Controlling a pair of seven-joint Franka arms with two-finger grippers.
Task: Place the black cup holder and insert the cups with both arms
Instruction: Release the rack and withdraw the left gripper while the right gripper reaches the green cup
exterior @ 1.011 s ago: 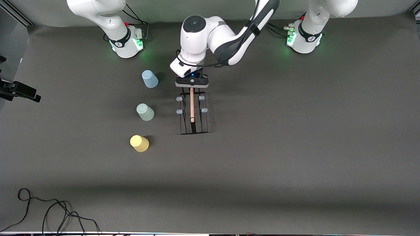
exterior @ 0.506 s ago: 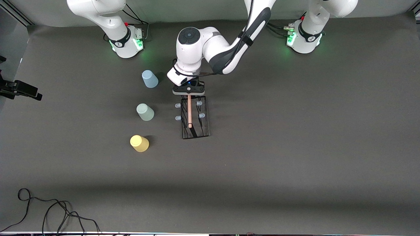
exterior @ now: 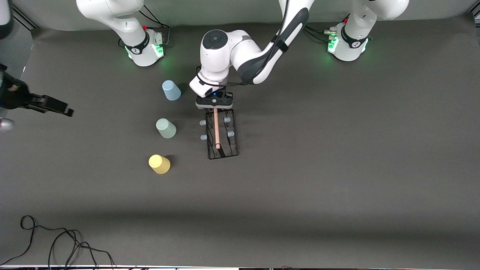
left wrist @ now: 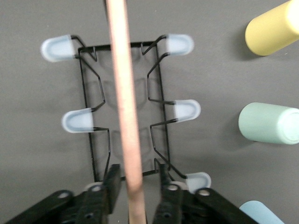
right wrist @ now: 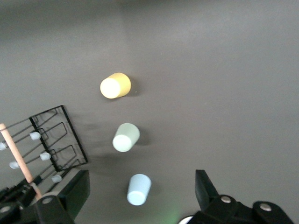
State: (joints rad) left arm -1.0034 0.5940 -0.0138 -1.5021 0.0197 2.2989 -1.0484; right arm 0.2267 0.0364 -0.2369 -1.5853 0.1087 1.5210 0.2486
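The black cup holder (exterior: 228, 150) stands on the grey table, its wire base (left wrist: 88, 140) toward the middle and its wooden handle (exterior: 216, 129) on top. My left gripper (exterior: 214, 107) sits over the handle's end nearest the robots' bases. In the left wrist view it (left wrist: 137, 172) is open, with a gap on each side of the rod (left wrist: 124, 93). Three cups stand in a row beside the holder, toward the right arm's end: blue (exterior: 171, 90), grey-green (exterior: 165, 128), yellow (exterior: 159, 164). My right gripper (right wrist: 140, 175) hangs wide open high over the table's end, well beyond the cups, holding nothing.
A dark blurred shape (exterior: 45, 104) juts in over the table edge at the right arm's end. A loose black cable (exterior: 56, 243) lies at the near corner on that end. Both arm bases (exterior: 144, 50) glow green along the table's edge by the robots.
The left arm lowered the holder a little and its fingers opened off the handle. The dark shape at the right arm's end slid inward. The cups stayed put.
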